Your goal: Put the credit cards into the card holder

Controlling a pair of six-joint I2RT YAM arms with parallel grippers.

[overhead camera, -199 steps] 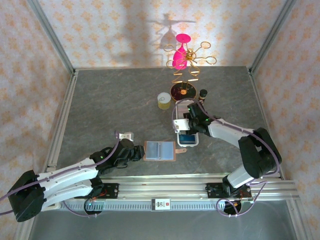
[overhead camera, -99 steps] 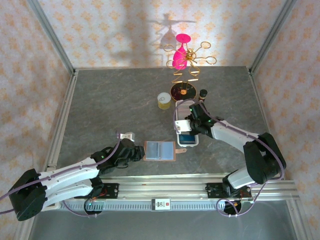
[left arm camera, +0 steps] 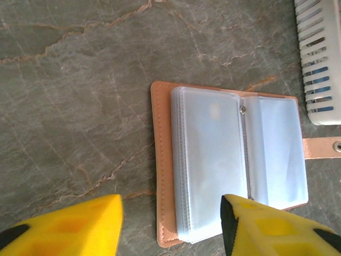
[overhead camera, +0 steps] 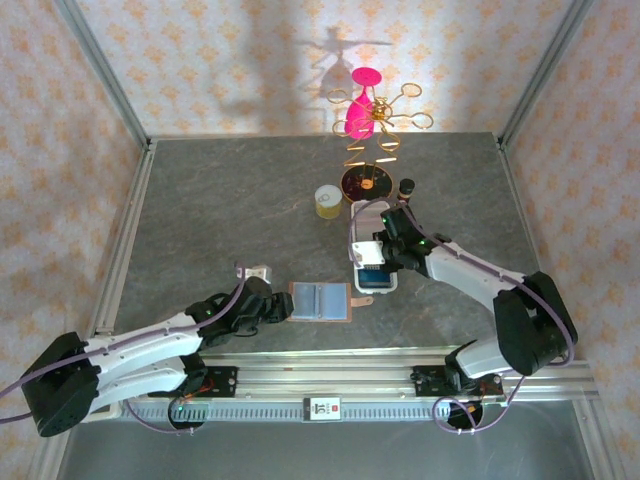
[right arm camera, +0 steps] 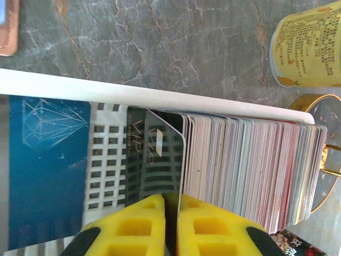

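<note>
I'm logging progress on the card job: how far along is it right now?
Done: the card holder lies open, and its clear sleeves show no card. In hand: the right gripper is pinched on a dark card in the white tray; the left gripper is open at the holder's edge. Left: every card, including the blue card and the stack, has yet to go in.
</note>
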